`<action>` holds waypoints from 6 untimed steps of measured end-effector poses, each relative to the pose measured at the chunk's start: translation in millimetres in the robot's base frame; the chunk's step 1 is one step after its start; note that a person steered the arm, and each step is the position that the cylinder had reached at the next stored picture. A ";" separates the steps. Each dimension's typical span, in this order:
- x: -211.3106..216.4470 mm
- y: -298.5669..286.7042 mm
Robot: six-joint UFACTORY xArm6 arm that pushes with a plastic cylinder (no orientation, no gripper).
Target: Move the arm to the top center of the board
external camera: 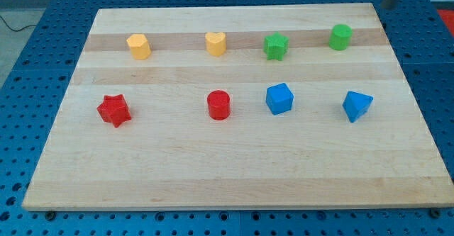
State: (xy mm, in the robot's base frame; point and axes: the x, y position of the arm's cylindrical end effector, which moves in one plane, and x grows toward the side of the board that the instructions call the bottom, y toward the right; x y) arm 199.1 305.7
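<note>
My tip (386, 6) stands at the view's top right, just beyond the corner of the wooden board (234, 172) and over the blue perforated bench (433, 66), well apart from every block; the arm carries no gripper, so no grasp state applies. The upper row, from the view's left, holds a yellow block (138, 46), a yellow heart (216, 43), a green star (276, 46) and a green cylinder (340, 36). The lower row holds a red star (113, 110), a red cylinder (219, 105), a blue cube (279, 98) and a blue wedge-like block (357, 105).
</note>
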 end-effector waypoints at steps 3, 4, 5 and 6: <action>8.5 -211.7; 18.9 -232.1; 23.0 -274.5; 24.4 -320.6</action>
